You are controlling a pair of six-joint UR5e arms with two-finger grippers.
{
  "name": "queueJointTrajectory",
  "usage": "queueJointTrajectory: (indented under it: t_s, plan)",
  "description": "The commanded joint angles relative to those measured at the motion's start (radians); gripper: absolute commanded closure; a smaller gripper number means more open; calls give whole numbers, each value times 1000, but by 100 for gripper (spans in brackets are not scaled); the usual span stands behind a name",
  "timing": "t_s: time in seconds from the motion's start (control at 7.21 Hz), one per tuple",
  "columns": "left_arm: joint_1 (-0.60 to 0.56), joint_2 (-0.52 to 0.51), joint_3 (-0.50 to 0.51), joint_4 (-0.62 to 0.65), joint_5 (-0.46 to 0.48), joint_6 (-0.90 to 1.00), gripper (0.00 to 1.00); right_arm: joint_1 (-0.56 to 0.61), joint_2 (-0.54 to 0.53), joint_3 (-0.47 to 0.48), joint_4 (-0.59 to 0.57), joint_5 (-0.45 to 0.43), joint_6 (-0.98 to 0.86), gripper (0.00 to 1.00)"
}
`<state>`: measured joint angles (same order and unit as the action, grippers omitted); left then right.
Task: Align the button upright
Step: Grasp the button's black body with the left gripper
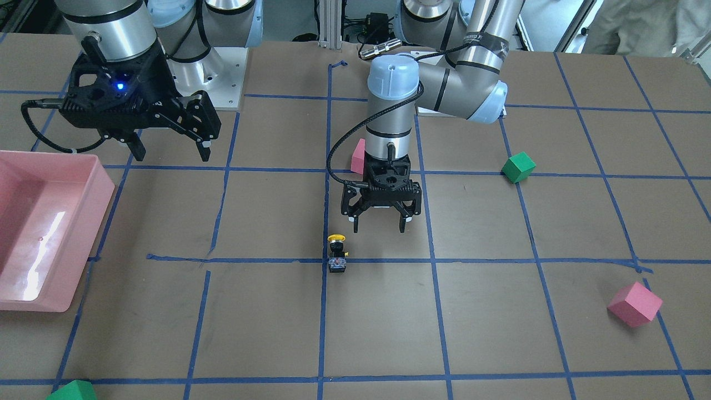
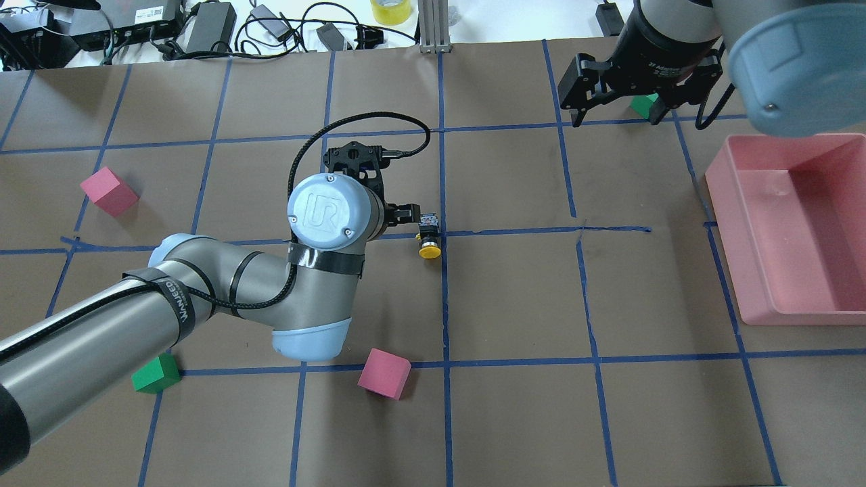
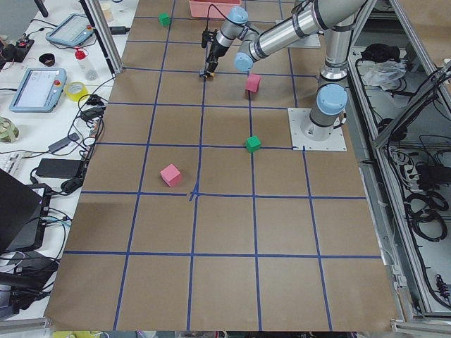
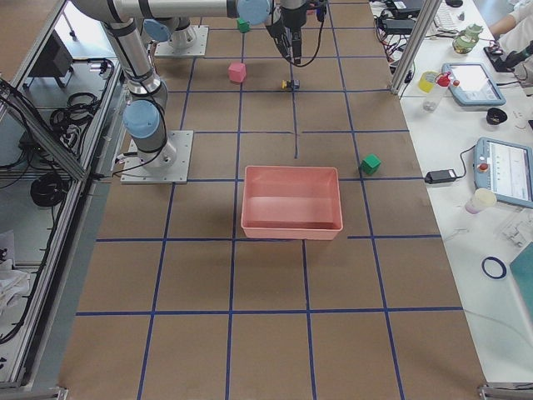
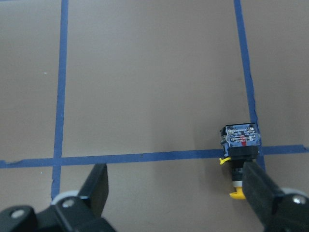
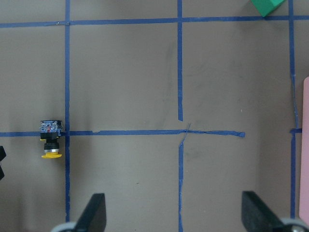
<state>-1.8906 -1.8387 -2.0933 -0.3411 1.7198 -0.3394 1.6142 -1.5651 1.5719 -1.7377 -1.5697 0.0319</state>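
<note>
The left gripper (image 1: 379, 226) is held with jaws spread wide and nothing gripped. The button (image 1: 336, 253) is found lying on its side on the table (image 1: 500, 322) at a blue tape crossing, just outside one finger. The right gripper (image 1: 169, 154) is likewise open and empty, near the pink bin (image 1: 89, 239).

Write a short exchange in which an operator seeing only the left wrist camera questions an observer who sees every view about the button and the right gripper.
Operator: A finger hides part of the button's cap. How does it lie?
Observer: On its side, the whole yellow cap pointing toward the robot's base.
Operator: Where is the right gripper?
Observer: Raised and open, holding nothing, near the pink tray, well apart from the button.
</note>
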Motion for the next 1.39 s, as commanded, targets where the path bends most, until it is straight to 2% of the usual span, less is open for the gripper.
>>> queueJointTrajectory:
  t_s: [0.0, 0.28, 0.55, 0.83, 1.11, 1.25]
  plan:
    - [-39, -77, 6, 121, 23, -82, 7, 0, -3, 0, 0, -45, -44, 0]
    - [-99, -158, 6, 207, 32, -96, 6, 0, -1, 6, -5, -47, -46, 0]
    - [-126, -214, 31, 235, 44, -92, 8, 1, -1, 8, -8, -43, -46, 0]
    - [-145, -257, 33, 260, 102, -31, 17, 0, -1, 8, -8, -43, -46, 0]
    - [-150, -293, 24, 318, 103, -29, 17, 0, -1, 8, -8, -43, -46, 0]
    - [-150, -294, 24, 324, 97, -24, 24, 0, -1, 8, -8, -43, -46, 0]
